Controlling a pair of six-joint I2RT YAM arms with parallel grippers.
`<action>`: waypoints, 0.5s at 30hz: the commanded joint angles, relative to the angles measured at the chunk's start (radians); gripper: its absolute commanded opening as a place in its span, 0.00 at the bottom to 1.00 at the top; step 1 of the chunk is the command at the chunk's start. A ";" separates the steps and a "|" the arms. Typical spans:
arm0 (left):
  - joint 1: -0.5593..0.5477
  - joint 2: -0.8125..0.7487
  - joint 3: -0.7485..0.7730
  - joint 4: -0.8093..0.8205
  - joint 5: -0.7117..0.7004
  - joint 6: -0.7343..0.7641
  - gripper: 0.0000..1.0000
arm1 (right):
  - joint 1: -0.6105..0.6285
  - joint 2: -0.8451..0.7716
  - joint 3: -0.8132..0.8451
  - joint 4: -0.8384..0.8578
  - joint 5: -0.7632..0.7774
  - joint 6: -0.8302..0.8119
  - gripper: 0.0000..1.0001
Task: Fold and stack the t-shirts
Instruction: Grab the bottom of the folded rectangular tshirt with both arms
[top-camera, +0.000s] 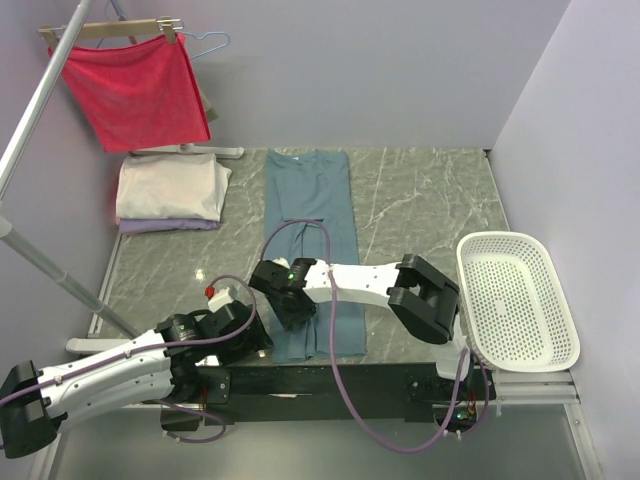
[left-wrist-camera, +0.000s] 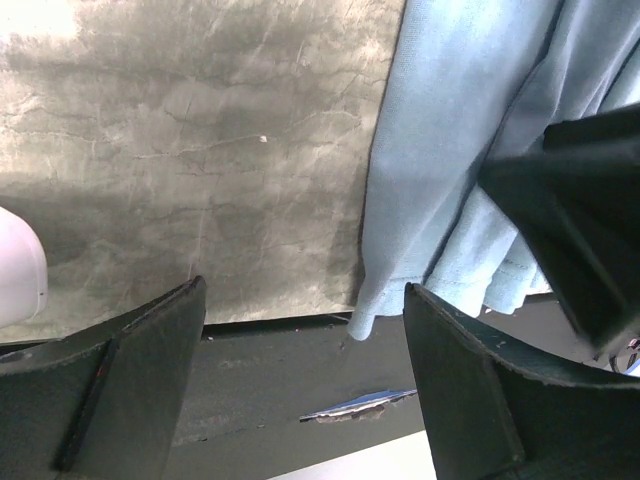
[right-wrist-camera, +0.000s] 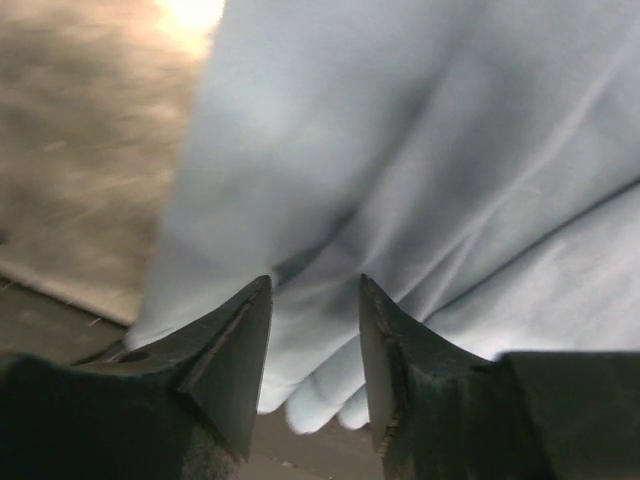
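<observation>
A dusty teal-blue t-shirt (top-camera: 312, 215) lies as a long narrow strip down the middle of the table, collar at the far end. Its near hem (left-wrist-camera: 455, 270) hangs over the table's front edge. My right gripper (top-camera: 290, 305) presses down on the shirt's near left part. In the right wrist view its fingers (right-wrist-camera: 240, 340) stand partly apart, with bunched folds of the teal cloth (right-wrist-camera: 400, 150) between them. My left gripper (top-camera: 255, 335) is wide open at the shirt's near left corner, nothing between its fingers (left-wrist-camera: 150, 340). A cream-white folded tee (top-camera: 170, 187) rests on a pale lavender one (top-camera: 165, 225) at the back left.
A red cloth (top-camera: 135, 85) hangs on a wooden hanger at the back left, on a rack whose metal pole (top-camera: 45, 90) slants across the left side. A white perforated basket (top-camera: 515, 300) sits at the right edge. The marble table (top-camera: 420, 200) shows between shirt and basket.
</observation>
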 joint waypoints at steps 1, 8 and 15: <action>-0.004 -0.010 -0.008 -0.010 -0.027 0.001 0.85 | 0.007 0.031 0.046 -0.091 0.095 0.053 0.46; -0.004 -0.021 -0.009 -0.012 -0.031 -0.005 0.86 | 0.010 0.036 0.034 -0.087 0.107 0.056 0.36; -0.004 -0.006 -0.005 -0.012 -0.034 0.000 0.88 | 0.027 -0.053 0.035 -0.040 0.104 0.024 0.05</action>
